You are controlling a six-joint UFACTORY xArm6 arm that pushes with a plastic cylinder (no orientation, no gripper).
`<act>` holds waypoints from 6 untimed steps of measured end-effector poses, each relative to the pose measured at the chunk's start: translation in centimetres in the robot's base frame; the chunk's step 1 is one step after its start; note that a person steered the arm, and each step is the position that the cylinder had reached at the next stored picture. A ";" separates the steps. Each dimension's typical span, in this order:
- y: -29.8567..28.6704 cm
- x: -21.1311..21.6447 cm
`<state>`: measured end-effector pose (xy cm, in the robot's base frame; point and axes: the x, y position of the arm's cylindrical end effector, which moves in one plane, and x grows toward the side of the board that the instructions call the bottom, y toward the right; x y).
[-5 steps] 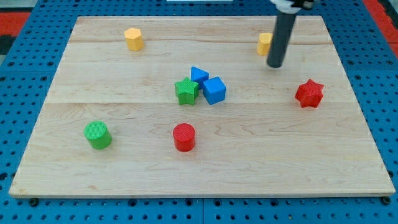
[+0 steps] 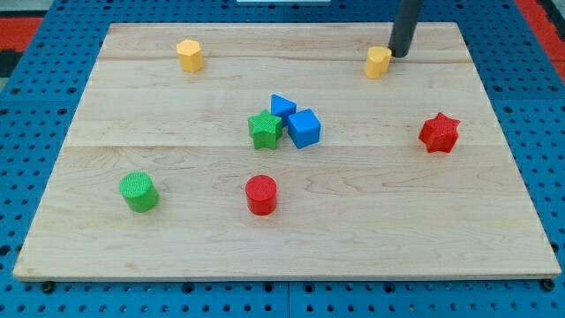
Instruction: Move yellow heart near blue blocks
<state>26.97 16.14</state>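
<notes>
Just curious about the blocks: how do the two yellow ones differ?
The yellow block at the view's top left stands alone; the yellow block at top right has my tip right beside it. The left one looks hexagonal, the right one more rounded. Both are small and yellow.

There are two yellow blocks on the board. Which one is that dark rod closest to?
The yellow block at the view's top right. My tip sits just to its right, almost touching it. The other yellow block lies far off at the top left.

Board between yellow heart [image 2: 378,62] and blue blocks [image 2: 297,120] bare; green star [image 2: 264,129] on cluster's far side.
</notes>
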 end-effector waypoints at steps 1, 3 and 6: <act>-3.1 1.0; -7.2 5.5; -11.5 6.2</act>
